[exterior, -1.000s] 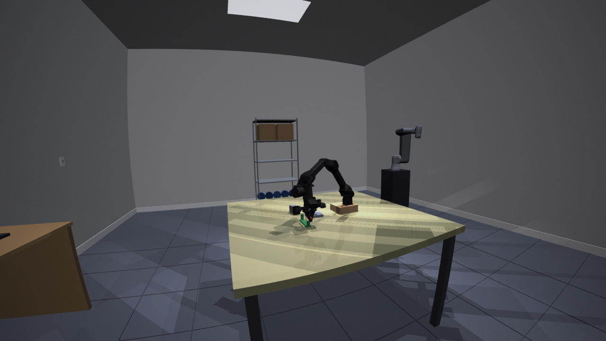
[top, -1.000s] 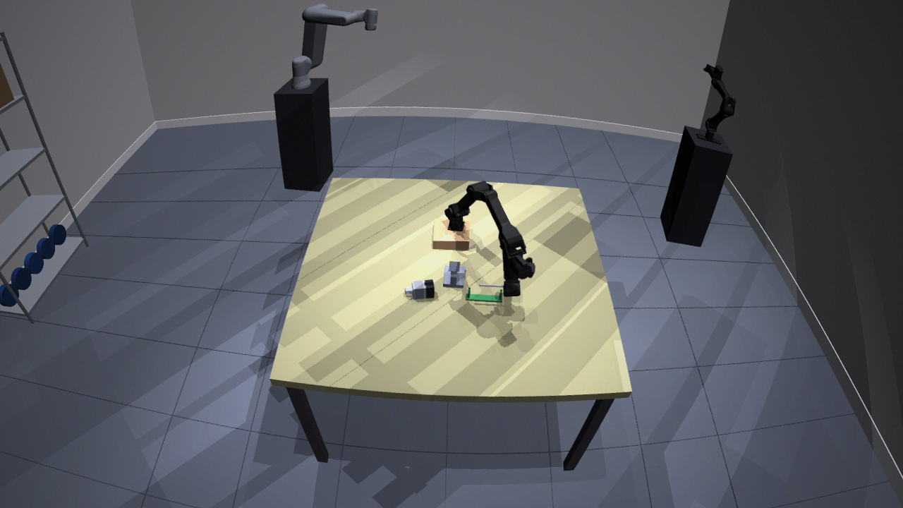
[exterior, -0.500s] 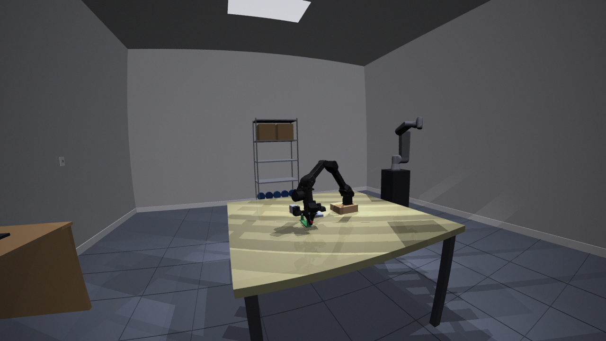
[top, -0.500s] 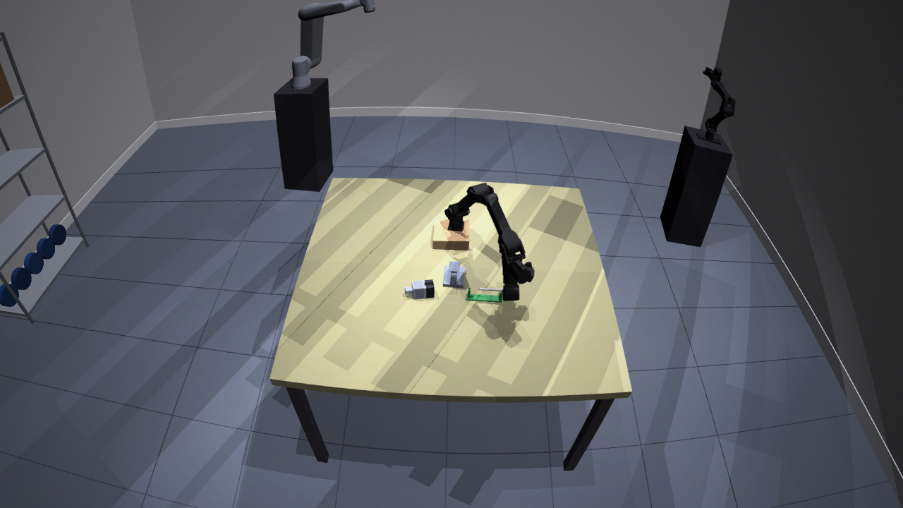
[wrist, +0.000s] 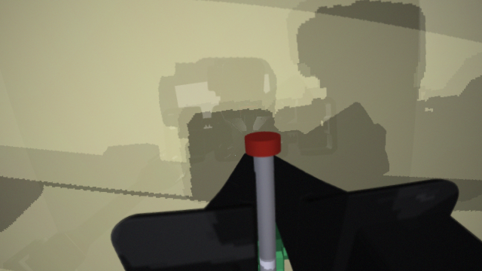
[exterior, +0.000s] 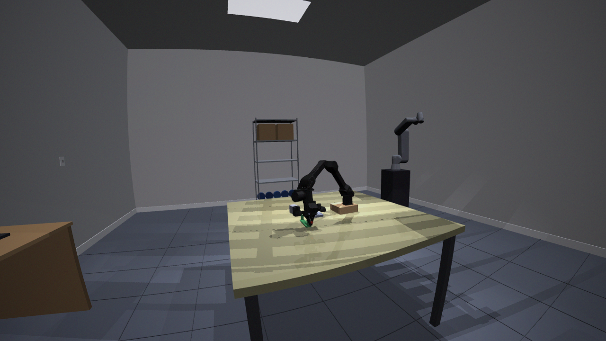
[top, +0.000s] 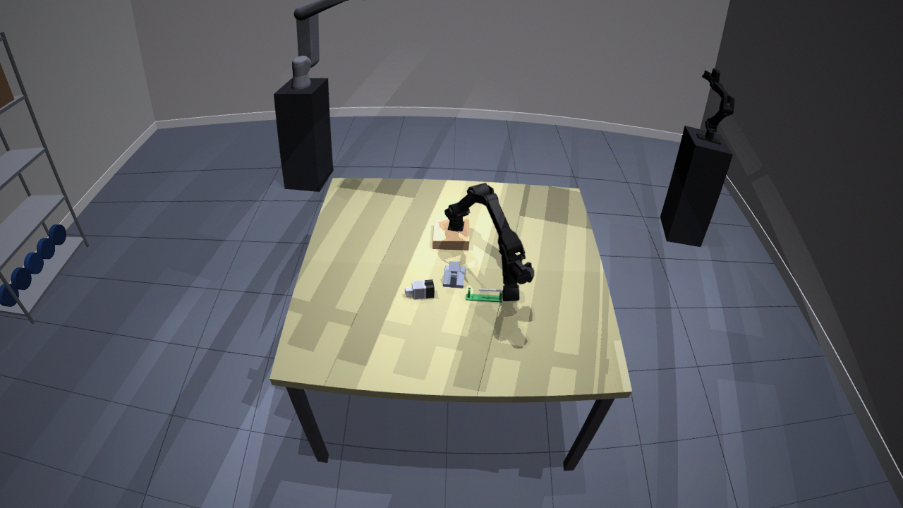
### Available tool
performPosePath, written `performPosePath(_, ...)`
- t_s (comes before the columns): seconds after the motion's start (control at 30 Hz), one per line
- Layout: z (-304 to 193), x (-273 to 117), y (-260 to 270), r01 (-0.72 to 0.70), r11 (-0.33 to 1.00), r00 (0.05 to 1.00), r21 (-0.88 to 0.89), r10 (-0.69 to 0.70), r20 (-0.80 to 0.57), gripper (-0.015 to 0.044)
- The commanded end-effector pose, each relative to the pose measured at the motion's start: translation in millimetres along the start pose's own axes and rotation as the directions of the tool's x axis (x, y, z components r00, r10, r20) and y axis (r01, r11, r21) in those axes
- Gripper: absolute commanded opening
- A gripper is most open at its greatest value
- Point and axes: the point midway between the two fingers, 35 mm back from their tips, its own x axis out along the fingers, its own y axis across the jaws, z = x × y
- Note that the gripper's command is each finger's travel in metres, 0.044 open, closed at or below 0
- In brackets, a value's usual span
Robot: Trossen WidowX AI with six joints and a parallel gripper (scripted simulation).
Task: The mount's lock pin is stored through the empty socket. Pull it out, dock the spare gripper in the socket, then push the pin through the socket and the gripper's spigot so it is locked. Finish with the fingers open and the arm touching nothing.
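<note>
My gripper [top: 511, 296] [exterior: 311, 223] [wrist: 255, 159] is shut on the lock pin [top: 488, 290] [wrist: 266, 226], just below its red head [wrist: 263, 144]. The grey shaft lies level, pointing left in the top view, low over or at the green rack [top: 482, 298] [exterior: 304, 222] [wrist: 279, 261]. Whether it touches the rack's uprights I cannot tell. The grey-blue mount [top: 453, 278] [exterior: 319, 215] stands behind and left of the rack, with no pin seen in its socket. The spare gripper [top: 419, 290] [exterior: 293, 208], grey and black, lies on the table left of the mount.
The arm's base stands on a wooden block [top: 451, 243] [exterior: 343, 208] behind the mount. The table [top: 403, 372] [exterior: 360, 254] has its front edge well forward of the objects. Two other arms on black pedestals [top: 302, 139] [top: 696, 189] stand away from the table.
</note>
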Motion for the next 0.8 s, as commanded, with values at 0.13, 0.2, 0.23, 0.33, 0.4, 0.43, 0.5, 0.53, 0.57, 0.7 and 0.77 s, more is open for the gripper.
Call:
performPosePath(0.13,0.0,0.0,0.0,0.000,1.000,1.000,0.000,0.000,0.000,0.0131)
performPosePath(0.2,0.0,0.0,0.0,0.000,1.000,1.000,0.000,0.000,0.000,0.0184)
performPosePath(0.23,0.0,0.0,0.0,0.000,1.000,1.000,0.000,0.000,0.000,0.0200)
performPosePath(0.33,0.0,0.0,0.0,0.000,1.000,1.000,0.000,0.000,0.000,0.0200)
performPosePath(0.4,0.4,-2.6,0.1,0.000,1.000,1.000,0.000,0.000,0.000,0.0200)
performPosePath(0.43,0.9,-5.9,0.3,0.000,1.000,1.000,0.000,0.000,0.000,0.0200)
performPosePath(0.5,1.6,-12.4,1.2,-0.003,1.000,1.000,0.000,0.003,-0.002,0.0200)
performPosePath(0.53,1.6,-13.8,1.5,-0.005,1.000,1.000,0.001,0.005,-0.003,0.0200)
performPosePath(0.57,1.5,-15.8,2.2,-0.009,1.000,1.000,0.001,0.009,-0.005,0.0200)
performPosePath(0.7,2.3,-24.7,3.5,-0.015,1.000,1.000,0.001,0.015,-0.009,0.0200)
performPosePath(0.77,2.8,-29.5,3.9,-0.018,1.000,1.000,0.001,0.018,-0.010,0.0200)
